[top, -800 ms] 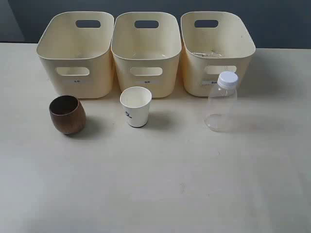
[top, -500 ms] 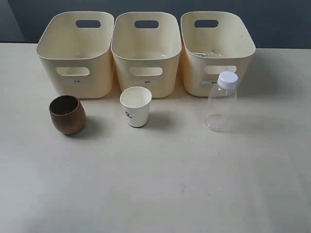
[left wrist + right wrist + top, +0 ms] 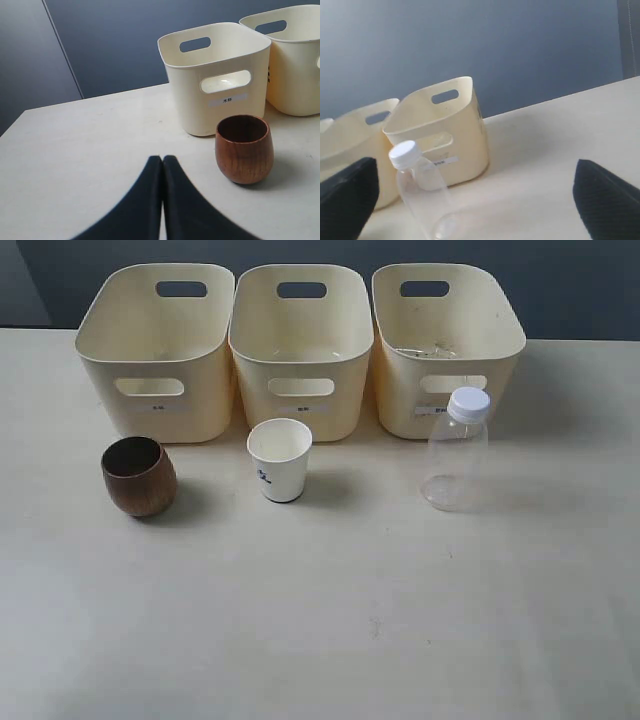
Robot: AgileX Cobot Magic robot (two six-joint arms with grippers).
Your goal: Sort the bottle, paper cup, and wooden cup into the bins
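Three cream-yellow bins stand in a row at the back: left (image 3: pixel 155 350), middle (image 3: pixel 301 345), right (image 3: pixel 446 345). In front of the left bin sits the dark brown wooden cup (image 3: pixel 138 476) (image 3: pixel 244 148). The white paper cup (image 3: pixel 280 459) stands upright before the middle bin. The clear bottle (image 3: pixel 456 451) (image 3: pixel 422 194) with a white cap stands upright before the right bin. Neither gripper shows in the exterior view. My left gripper (image 3: pixel 162 159) is shut and empty, short of the wooden cup. My right gripper (image 3: pixel 475 175) is wide open, with the bottle ahead of its fingers (image 3: pixel 350 192) and untouched.
The bins sit close to the table's far edge against a dark blue-grey wall. The left bin (image 3: pixel 215 75) has a small label under its handle cutout. The pale tabletop (image 3: pixel 350 620) stretches in front of the three objects.
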